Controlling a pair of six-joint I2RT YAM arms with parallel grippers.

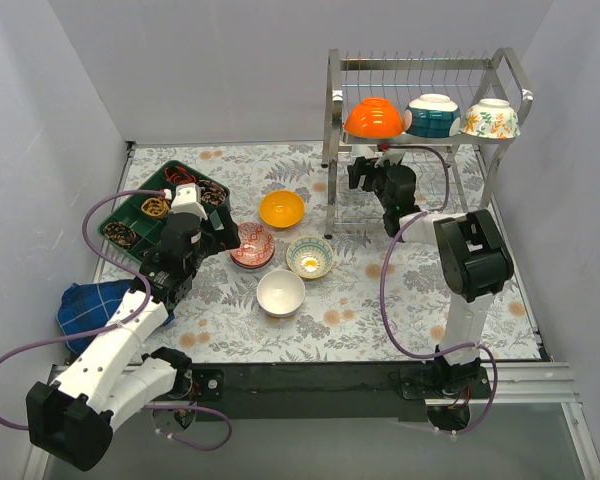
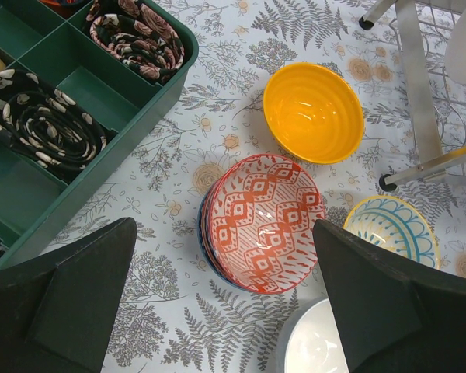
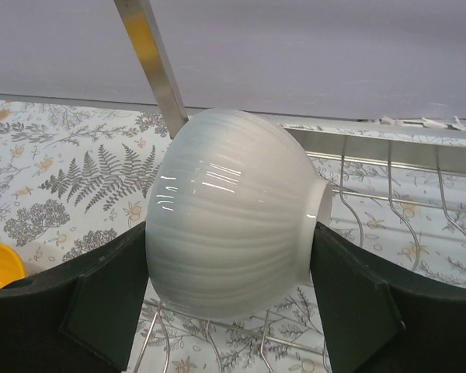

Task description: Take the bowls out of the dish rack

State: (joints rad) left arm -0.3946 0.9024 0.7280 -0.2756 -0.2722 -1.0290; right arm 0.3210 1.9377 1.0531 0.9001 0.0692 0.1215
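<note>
In the view from above, the tall chrome wire dish rack (image 1: 420, 63) stands at the upper right. An orange glazed bowl (image 1: 372, 117), a teal bowl (image 1: 432, 115) and a floral white bowl (image 1: 490, 118) sit upside down on its top tier. The right gripper (image 1: 368, 175) reaches into the lower tier. The left gripper (image 1: 218, 228) hovers left of centre.

In the left wrist view, its fingers are spread wide and hold nothing. They hang above a red-patterned shallow bowl (image 2: 264, 221) on the table at mid-frame.

In the right wrist view, a pale ribbed ceramic bowl (image 3: 229, 233) fills the centre, held on its side above the lower wires with a finger pressed against each flank. Glazed ceramic is likely rigid, slick and easily chipped. The rounded wall gives little purchase, so a firm squeeze across the widest part seems safest.
</note>
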